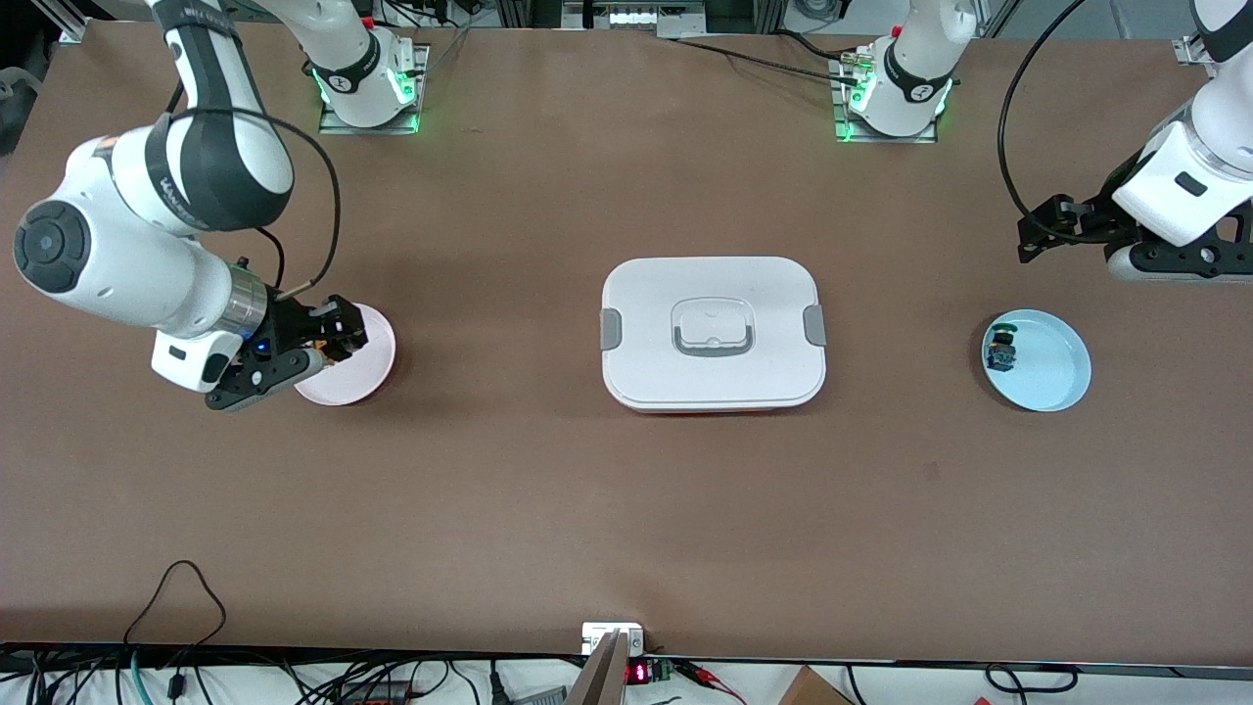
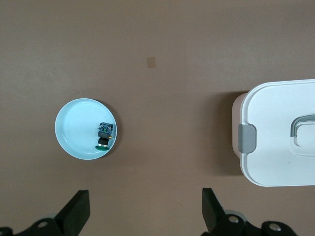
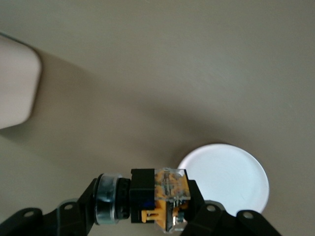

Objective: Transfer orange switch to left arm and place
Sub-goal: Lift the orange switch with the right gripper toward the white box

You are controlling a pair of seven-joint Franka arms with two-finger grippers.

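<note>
Orange switch (image 3: 160,199) clamped sideways between the right end effector (image 3: 147,206) fingers, above the pink plate (image 1: 362,377).

So the box (image 1: 714,334) sits pretty much dead centre of the front view, a touch right of the middle. Way over at mid-left there's a plate (image 1: 364,367), and the right gripper (image 1: 328,345) hangs over its left edge with the orange switch (image 1: 319,348) pinched in its fingers. In the right wrist view that switch (image 3: 160,200) is at bottom centre, with the plate (image 3: 231,177) lower right and a box corner (image 3: 17,88) at the left edge. Mid-right of the front view has a dish (image 1: 1047,362) with another switch (image 1: 1001,351) lying in it by its left rim. The left gripper (image 1: 1052,233) waits spread wide at upper right, above the dish in the frame.
</note>
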